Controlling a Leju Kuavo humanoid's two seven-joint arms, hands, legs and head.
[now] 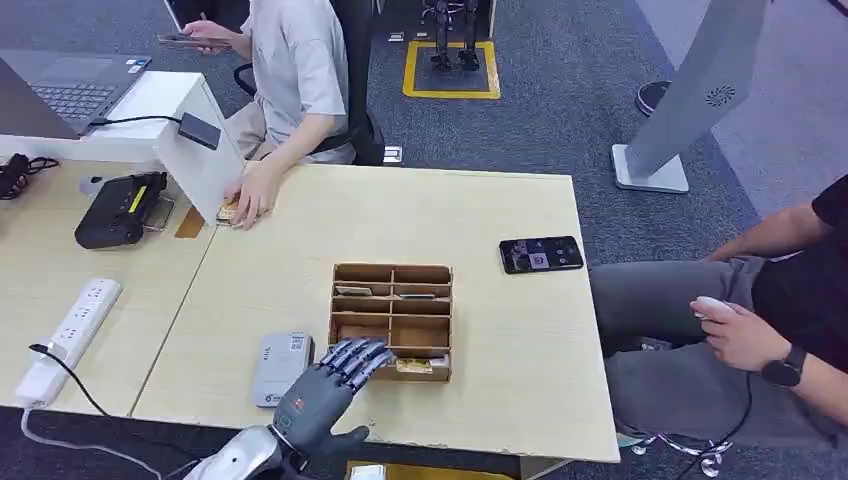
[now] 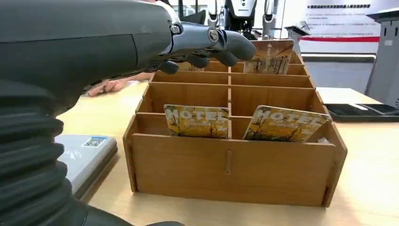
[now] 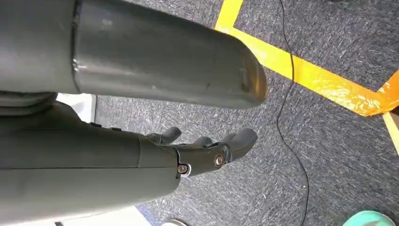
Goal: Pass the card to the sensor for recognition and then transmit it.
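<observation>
Fingers of the left hand (image 1: pixel 335 385) spread, holding nothing, above the slotted wooden card box's (image 1: pixel 391 318) near-left corner. Yellow hotel cards (image 2: pixel 196 121) stand in its near row. Risk: two cards sit side by side; a spread grip may snag both or tip the box. Right hand (image 3: pixel 207 153) hangs open, holding nothing.

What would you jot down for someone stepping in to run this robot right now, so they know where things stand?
Left hand: open, fingers spread, reaching over the near edge of the wooden card box; it holds nothing.
Right hand: hangs at the robot's side over the carpet, fingers extended, holding nothing.
Cards: two hotel cards stand in the box's nearest row, and at least one more near the far end.
Sensor: the grey reader lies flat on the table just left of the box.
Done: the reach toward the box.
Left: pick a card, present it to the reader, then hand it on.
</observation>
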